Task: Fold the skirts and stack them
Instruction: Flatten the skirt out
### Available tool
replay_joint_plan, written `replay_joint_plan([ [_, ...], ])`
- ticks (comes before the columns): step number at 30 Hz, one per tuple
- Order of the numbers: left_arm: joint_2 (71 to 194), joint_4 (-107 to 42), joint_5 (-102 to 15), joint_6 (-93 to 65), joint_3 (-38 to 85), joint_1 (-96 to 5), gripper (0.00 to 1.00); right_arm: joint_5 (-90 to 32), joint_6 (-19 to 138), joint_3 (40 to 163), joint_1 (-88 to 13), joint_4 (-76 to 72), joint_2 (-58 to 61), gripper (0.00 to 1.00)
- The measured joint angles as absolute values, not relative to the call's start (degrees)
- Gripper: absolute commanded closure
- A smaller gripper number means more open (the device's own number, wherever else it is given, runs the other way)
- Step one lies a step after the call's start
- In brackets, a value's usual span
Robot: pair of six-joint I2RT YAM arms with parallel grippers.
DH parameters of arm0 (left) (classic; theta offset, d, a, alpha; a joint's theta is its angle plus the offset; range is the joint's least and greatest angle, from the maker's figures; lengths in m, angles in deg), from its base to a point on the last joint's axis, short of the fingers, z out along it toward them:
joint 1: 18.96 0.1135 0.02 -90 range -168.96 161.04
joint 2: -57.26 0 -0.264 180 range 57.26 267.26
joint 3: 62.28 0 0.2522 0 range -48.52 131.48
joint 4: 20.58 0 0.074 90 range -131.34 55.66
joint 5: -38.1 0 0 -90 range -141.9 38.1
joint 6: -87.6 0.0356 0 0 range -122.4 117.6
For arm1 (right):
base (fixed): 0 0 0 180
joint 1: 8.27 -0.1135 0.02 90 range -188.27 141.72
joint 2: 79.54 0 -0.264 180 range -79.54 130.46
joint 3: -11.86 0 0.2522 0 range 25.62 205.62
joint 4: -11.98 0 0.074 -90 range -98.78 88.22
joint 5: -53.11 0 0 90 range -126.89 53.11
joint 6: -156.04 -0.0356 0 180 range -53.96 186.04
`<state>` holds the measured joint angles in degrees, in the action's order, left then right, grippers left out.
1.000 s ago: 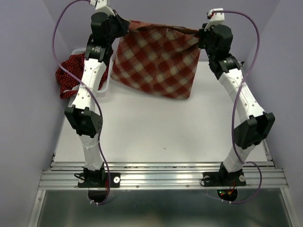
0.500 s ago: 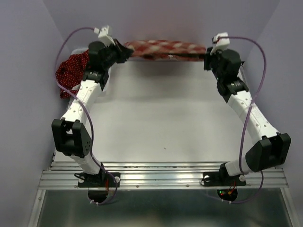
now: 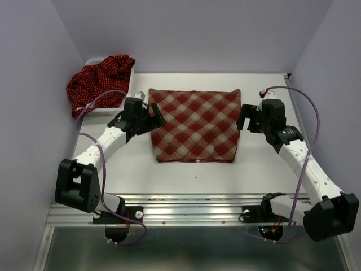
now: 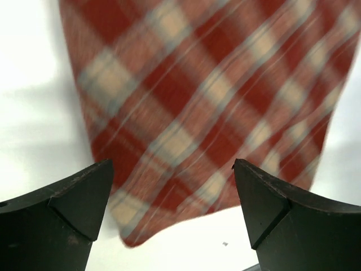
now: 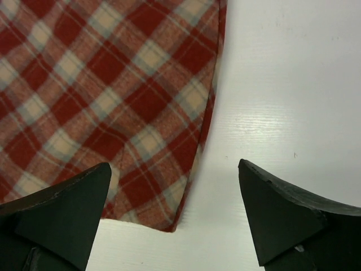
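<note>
Lowered within the last second from hanging between two raised arms; now lies flat mid-table (image 3: 186, 175) as the plaid skirt (image 3: 194, 125), spread out and, by the look of it, not yet folded over.

Nearest, past the arm bases, meets the skirt's near hem, straight and free of either hand. Further in, finds the left hand (image 3: 157, 116) low over the skirt's left edge, fingers spread wide and gripping nothing, with plaid cloth filling the wrist view beneath them. Finds the right hand (image 3: 243, 117) just beside the right edge, likewise spread and holding nothing, with a skirt corner and table below it in its wrist view.

Farthest, at the back left, leaves the dotted skirts (image 3: 98, 82) heaped in the basket (image 3: 92, 59), crumpled and spilling over its rim.

Reads as an early stage: gets one skirt laid out, no more. Leaves folding it, then fetching, folding and stacking the others.
</note>
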<state>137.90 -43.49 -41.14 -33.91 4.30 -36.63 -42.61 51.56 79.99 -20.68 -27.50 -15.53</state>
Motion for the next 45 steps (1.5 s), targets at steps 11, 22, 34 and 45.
replay_joint_plan([
  [11,143.2,-44.1,-43.3,-32.7,16.3,-39.2,0.01,-21.2,47.9,81.1,-20.7,-22.4,-5.4,0.0],
  [22,163.7,-42.8,-42.5,-32.0,20.7,-40.4,0.01,-16.3,44.0,78.3,-26.3,-21.5,11.9,0.0],
  [34,163.3,-38.2,-40.1,-36.4,17.1,-40.8,0.01,-22.8,40.5,83.4,-12.7,-22.4,18.1,0.0],
  [45,159.5,-40.7,-34.4,-36.5,13.0,-49.6,0.01,-20.8,56.0,103.8,-6.3,-20.6,34.0,0.0],
])
